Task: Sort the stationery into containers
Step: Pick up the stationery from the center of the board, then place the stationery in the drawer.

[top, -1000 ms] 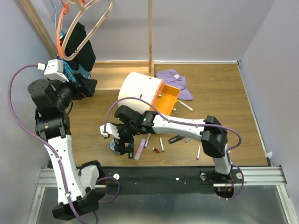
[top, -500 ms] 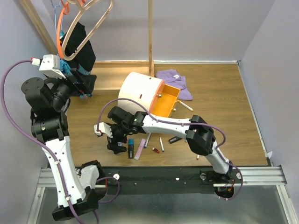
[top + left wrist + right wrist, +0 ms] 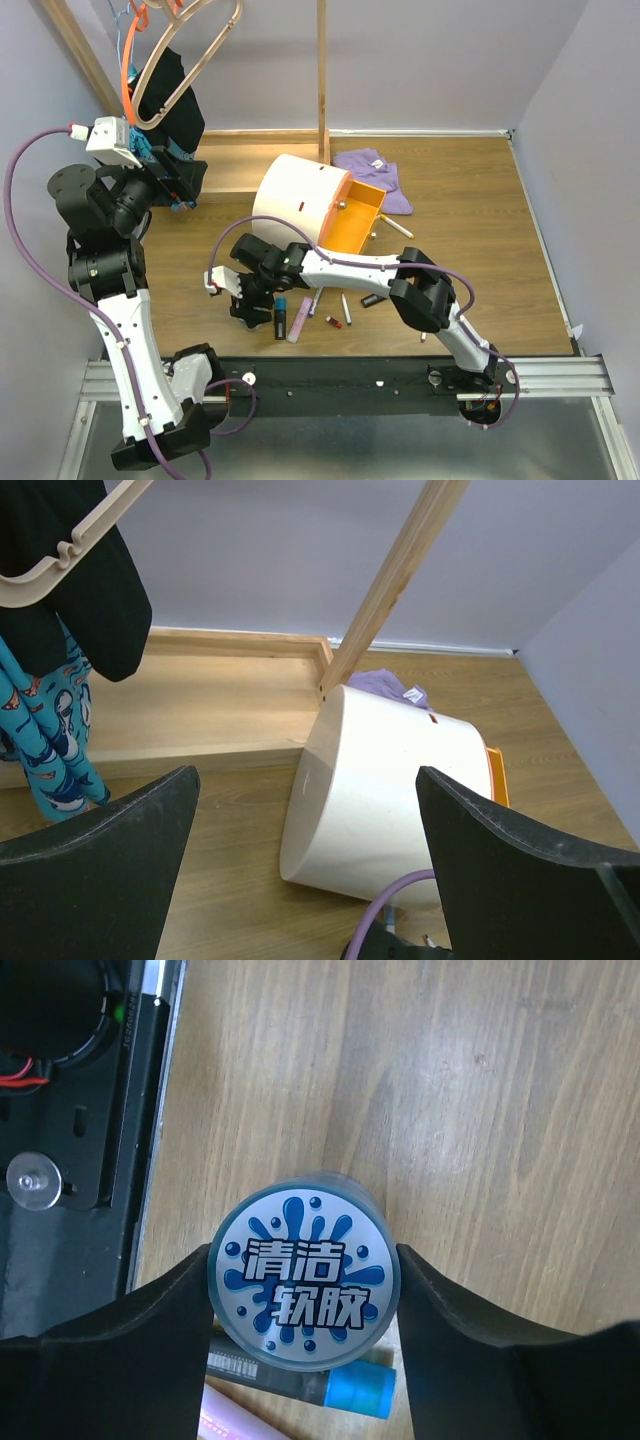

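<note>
Close to the near edge of the table (image 3: 480, 230), left of its middle, a round blue-grey tin (image 3: 300, 1285) with a blue splash label is set on the wood, and the jaws of the right arm (image 3: 350, 268) are closed against its two sides. Just beside the tin, towards the right edge, a blue-capped marker (image 3: 281, 318) and a pink marker (image 3: 300, 320) are laid side by side. Further along the same strip a thin white pen (image 3: 346, 308) and a black marker (image 3: 375, 298) are scattered apart. Near the middle of the table the cream-white drum (image 3: 295, 190) is found, its orange drawer (image 3: 362, 212) pulled out towards the right edge, with another white pen (image 3: 398, 228) just beside it. A purple cloth (image 3: 375, 165) is spread by the far edge behind the drawer, and a wooden tray (image 3: 200, 710) is seen along the far edge on the left. The left arm (image 3: 125, 320) is held high by the far-left corner, its jaws spread wide and turned towards the drum.
</note>
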Controlling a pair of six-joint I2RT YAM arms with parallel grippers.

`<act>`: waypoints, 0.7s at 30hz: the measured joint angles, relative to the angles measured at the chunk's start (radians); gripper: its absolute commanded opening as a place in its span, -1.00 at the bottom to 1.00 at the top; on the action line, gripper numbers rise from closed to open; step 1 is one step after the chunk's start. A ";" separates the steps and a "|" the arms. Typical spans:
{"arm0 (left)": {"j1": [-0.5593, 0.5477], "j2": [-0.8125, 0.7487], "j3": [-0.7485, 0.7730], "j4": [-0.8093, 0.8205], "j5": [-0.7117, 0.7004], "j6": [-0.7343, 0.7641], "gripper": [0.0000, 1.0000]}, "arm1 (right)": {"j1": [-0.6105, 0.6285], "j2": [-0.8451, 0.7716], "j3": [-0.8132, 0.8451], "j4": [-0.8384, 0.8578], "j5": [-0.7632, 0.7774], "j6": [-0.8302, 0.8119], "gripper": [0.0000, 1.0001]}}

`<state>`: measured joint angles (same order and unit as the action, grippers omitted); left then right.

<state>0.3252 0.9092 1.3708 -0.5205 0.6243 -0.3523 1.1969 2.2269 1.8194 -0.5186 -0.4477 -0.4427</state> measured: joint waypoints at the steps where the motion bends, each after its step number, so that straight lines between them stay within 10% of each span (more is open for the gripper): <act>1: 0.000 0.000 -0.002 0.000 0.000 0.000 0.97 | 0.001 -0.002 0.000 0.001 0.006 -0.002 0.22; 21: 0.000 0.004 -0.040 0.118 0.082 -0.021 0.97 | 0.002 -0.526 0.019 -0.094 0.156 -0.032 0.07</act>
<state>0.3252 0.9134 1.3304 -0.4023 0.7063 -0.3737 1.1988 1.7008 1.8381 -0.6128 -0.2916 -0.4747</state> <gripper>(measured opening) 0.985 0.716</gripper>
